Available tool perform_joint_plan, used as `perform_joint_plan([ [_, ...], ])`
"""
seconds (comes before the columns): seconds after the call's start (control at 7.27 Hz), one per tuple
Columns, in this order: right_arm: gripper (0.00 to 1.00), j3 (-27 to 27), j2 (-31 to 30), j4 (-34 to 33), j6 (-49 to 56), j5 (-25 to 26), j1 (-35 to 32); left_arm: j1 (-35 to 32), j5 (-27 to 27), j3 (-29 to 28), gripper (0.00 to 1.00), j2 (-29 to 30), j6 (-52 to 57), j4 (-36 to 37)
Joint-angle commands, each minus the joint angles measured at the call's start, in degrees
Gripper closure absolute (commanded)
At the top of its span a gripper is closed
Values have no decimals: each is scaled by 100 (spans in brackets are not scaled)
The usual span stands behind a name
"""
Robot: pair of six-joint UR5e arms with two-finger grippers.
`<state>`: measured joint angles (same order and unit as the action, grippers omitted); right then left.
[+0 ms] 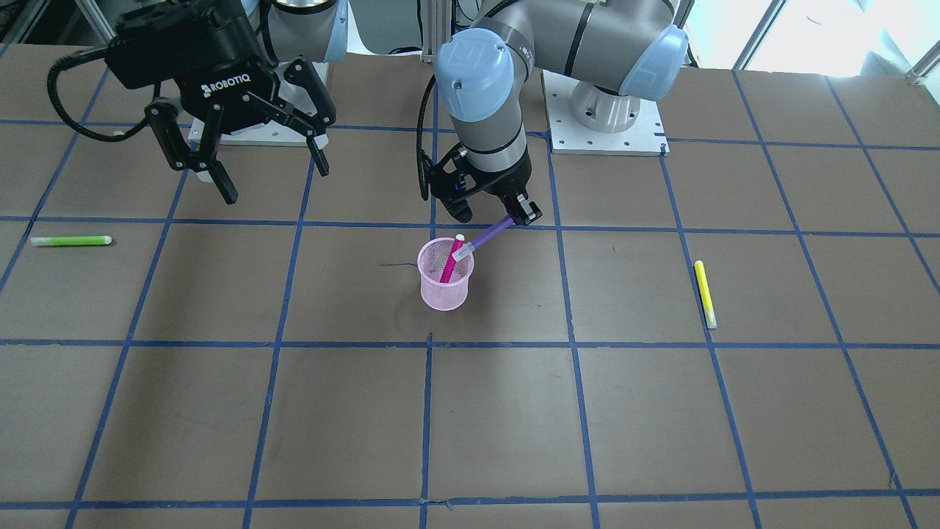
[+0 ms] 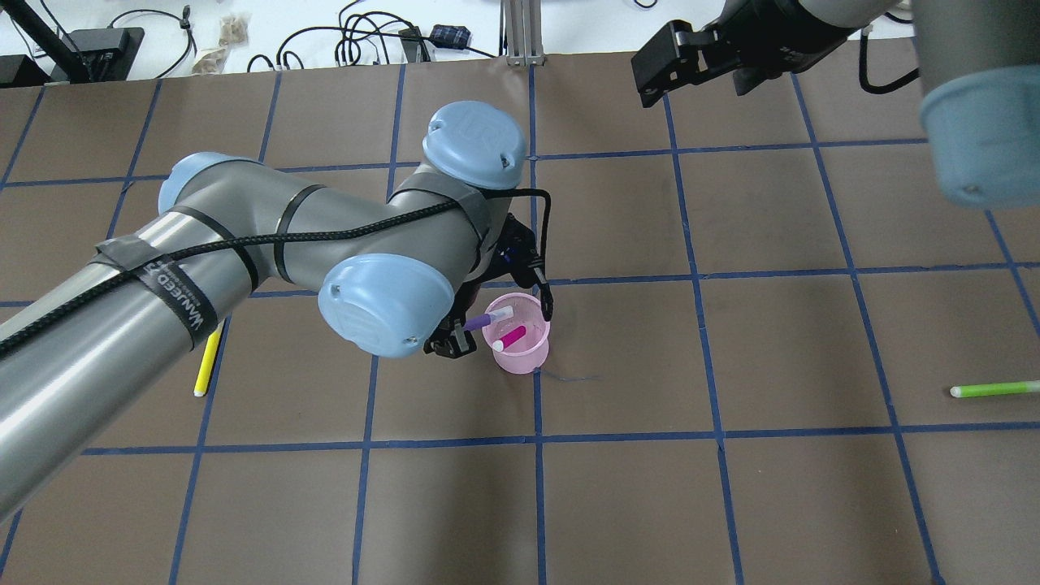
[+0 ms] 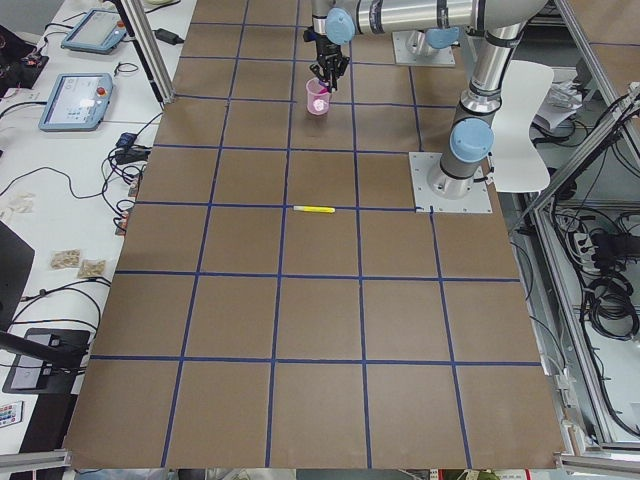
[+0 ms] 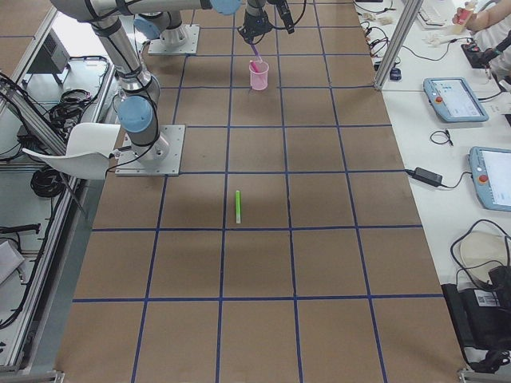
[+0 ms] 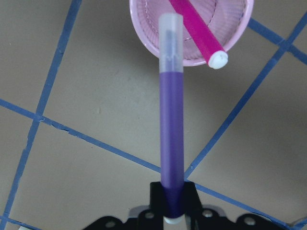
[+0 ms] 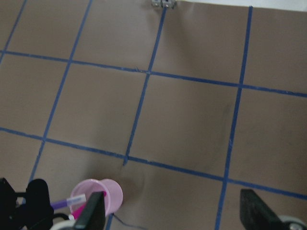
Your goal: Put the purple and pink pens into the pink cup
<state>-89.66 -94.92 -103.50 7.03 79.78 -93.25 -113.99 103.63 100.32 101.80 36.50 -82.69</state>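
Note:
The pink mesh cup (image 1: 445, 290) stands upright near the table's middle. The pink pen (image 1: 452, 261) leans inside it. My left gripper (image 1: 516, 213) is shut on the back end of the purple pen (image 1: 486, 236) and holds it tilted, its clear cap over the cup's rim. The left wrist view shows the purple pen (image 5: 171, 129) pointing at the cup (image 5: 148, 40), with the pink pen (image 5: 196, 28) in it. My right gripper (image 1: 276, 183) is open and empty, raised well off to the cup's side.
A green pen (image 1: 71, 240) lies on the table on my right side. A yellow pen (image 1: 705, 292) lies on my left side. The arm bases (image 1: 606, 128) stand at the robot's edge of the brown, blue-taped table.

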Motion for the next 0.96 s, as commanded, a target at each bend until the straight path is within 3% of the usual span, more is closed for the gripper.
perform_joint_plan([
  [0.0, 0, 248, -105, 1138, 167, 424, 8, -124, 43, -371, 100, 383, -65, -19],
  [0.14, 0, 230, -141, 1461, 106, 468, 0, -167, 43, -434, 100, 463, -73, -54],
  [0.28, 0, 213, -219, 2239, 123, 503, 0, -255, 121, -434, 100, 516, -73, -63],
  [0.55, 0, 186, -194, 2274, 175, 512, 26, -334, 254, -417, 100, 648, -282, -72],
  [0.69, 0, 169, -185, 2291, 176, 799, 226, -370, 254, -408, 100, 683, -336, -98],
  [0.83, 0, 55, -194, 2300, 184, 1072, 489, -405, 350, -434, 63, 692, -328, -90],
])
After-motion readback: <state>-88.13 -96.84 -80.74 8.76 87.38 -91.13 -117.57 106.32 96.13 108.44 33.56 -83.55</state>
